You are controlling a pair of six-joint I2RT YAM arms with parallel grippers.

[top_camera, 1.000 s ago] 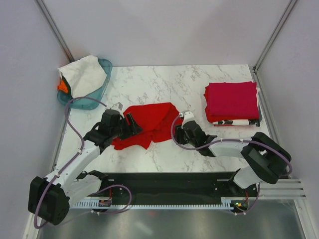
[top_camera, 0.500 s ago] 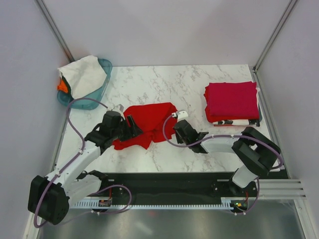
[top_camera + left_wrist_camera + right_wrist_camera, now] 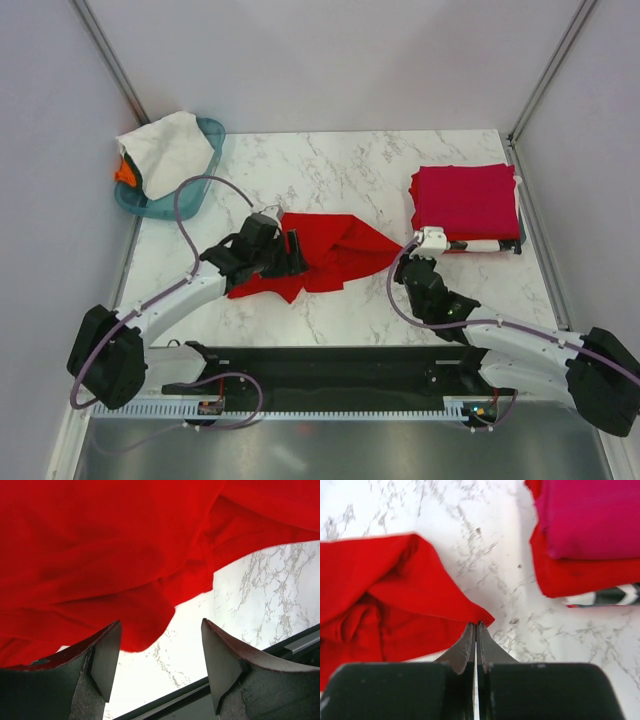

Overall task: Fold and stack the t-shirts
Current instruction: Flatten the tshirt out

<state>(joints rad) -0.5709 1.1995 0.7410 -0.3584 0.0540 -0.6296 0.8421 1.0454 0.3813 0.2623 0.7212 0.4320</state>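
table: we see a white marble-patterned table [image 3: 330, 160]; every place below is given against it.
loose shirt: bright red cloth t-shirt [image 3: 325, 255] [image 3: 100, 555] [image 3: 380, 595], crumpled and unfolded at table centre, one corner drawn out to a point toward the table's right side.
stack: folded pile at the table's far-right corner. We read a crimson-pink t-shirt [image 3: 465, 200] [image 3: 590, 515] on top, a red folded layer [image 3: 580, 577] under it, and a white t-shirt with dark marks [image 3: 480, 245] [image 3: 610, 596] at the bottom, only its near edge showing.
basket: teal plastic basket [image 3: 212, 135] at the table's far-left corner, white cloth [image 3: 165, 150] heaped over it, a bit of orange [image 3: 124, 173] at its left rim.
left gripper [image 3: 288, 255] [image 3: 161, 622]: jaws apart, nothing gripped, at the red shirt's near-left edge just left of table centre; we see cloth hem and bare marble between the fingers.
right gripper [image 3: 410, 246] [image 3: 476, 625]: jaws pressed together, pinching the drawn-out corner of the red shirt, right of table centre and just near of the stack.
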